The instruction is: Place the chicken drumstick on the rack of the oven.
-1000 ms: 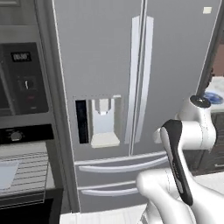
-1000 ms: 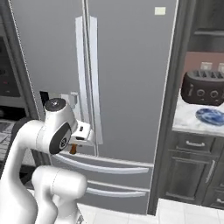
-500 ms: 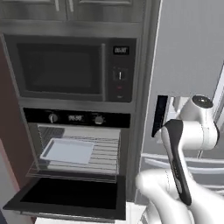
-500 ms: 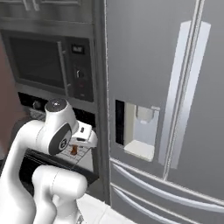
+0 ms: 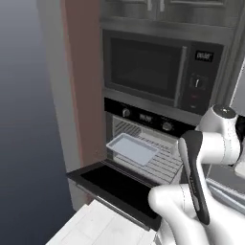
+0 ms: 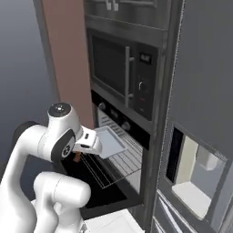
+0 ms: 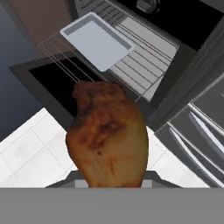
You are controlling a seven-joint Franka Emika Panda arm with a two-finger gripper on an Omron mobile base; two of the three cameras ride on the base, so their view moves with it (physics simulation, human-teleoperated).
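Hand: the hand (image 6: 78,154) is clenched on the chicken drumstick (image 7: 108,135), held in the air above the oven's dropped door.
Oven: the oven (image 5: 143,116) stands open under the microwave (image 5: 160,72), door (image 5: 115,184) flat.
Rack: the rack (image 5: 160,162) is pulled partway out and bears a pale grey tray (image 5: 132,148) on its left part.
Drumstick: well apart from the rack, not yet on it.
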